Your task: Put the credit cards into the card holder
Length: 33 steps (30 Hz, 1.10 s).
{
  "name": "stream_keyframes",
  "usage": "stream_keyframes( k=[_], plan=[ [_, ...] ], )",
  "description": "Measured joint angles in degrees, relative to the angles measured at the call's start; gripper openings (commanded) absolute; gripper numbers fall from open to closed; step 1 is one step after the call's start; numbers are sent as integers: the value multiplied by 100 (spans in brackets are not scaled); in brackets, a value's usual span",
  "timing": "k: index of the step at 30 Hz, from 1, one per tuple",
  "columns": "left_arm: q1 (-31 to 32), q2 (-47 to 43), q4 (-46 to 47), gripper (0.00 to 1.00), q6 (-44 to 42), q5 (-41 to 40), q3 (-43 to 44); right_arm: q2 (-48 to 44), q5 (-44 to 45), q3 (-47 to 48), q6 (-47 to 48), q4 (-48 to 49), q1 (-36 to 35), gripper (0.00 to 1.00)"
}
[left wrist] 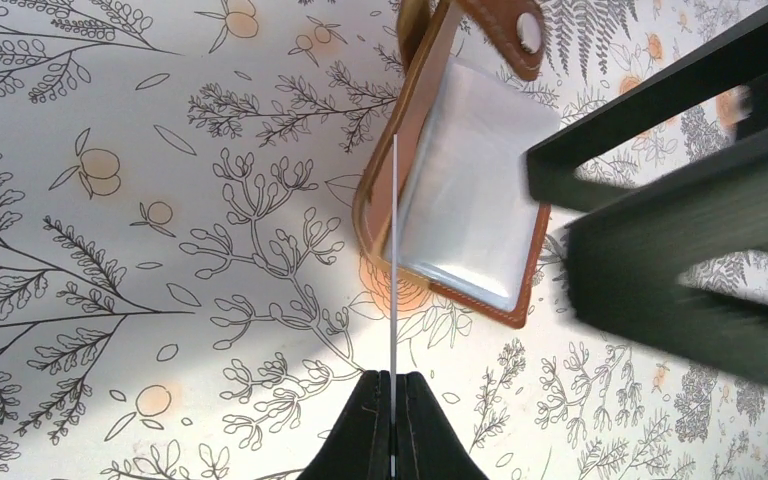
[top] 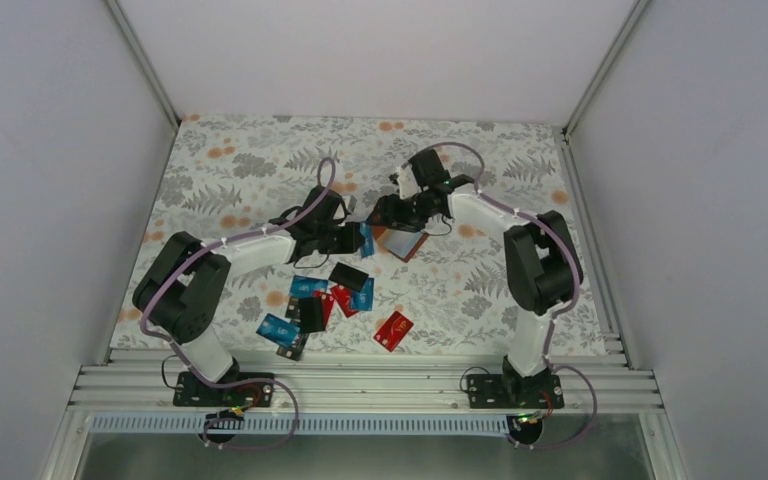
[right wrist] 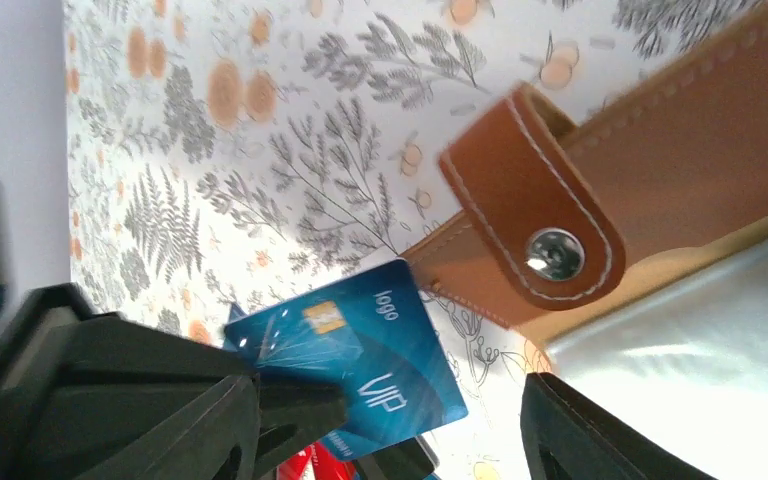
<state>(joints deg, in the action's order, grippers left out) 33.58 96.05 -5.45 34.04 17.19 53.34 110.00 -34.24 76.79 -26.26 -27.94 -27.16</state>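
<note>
My left gripper (top: 357, 237) is shut on a blue credit card (top: 367, 241). In the left wrist view the card (left wrist: 394, 260) shows edge-on as a thin line from the shut fingers (left wrist: 415, 430), its far edge over the left edge of the open brown card holder (left wrist: 470, 190). The holder (top: 405, 244) lies with its clear sleeves up. My right gripper (top: 386, 213) is open over the holder's left side; its fingers (left wrist: 660, 120) spread apart. In the right wrist view, the blue card (right wrist: 370, 345) hangs beside the holder's snap flap (right wrist: 540, 220).
Several loose cards lie in front of the arms: blue ones (top: 307, 287), black ones (top: 348, 274), red ones (top: 343, 299) and a single red one (top: 393, 330) apart to the right. Floral cloth (top: 520, 290) covers the table. Grey walls close in on three sides.
</note>
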Motion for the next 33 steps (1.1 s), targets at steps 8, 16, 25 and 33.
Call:
stream_keyframes(
  k=[8,16,25,33],
  plan=[
    [0,35,-24,2,-66,-2,92,-715,621,-31,195,-319,214,67],
    [0,153,-66,2,-168,0,326,-1099,804,-1204,-120,-72,551,66],
    [0,214,-111,2,-210,2,420,-1086,313,-1714,-623,732,1062,66],
    [0,254,-175,2,-210,4,446,-595,28,-1561,-776,1145,1187,63]
  ],
)
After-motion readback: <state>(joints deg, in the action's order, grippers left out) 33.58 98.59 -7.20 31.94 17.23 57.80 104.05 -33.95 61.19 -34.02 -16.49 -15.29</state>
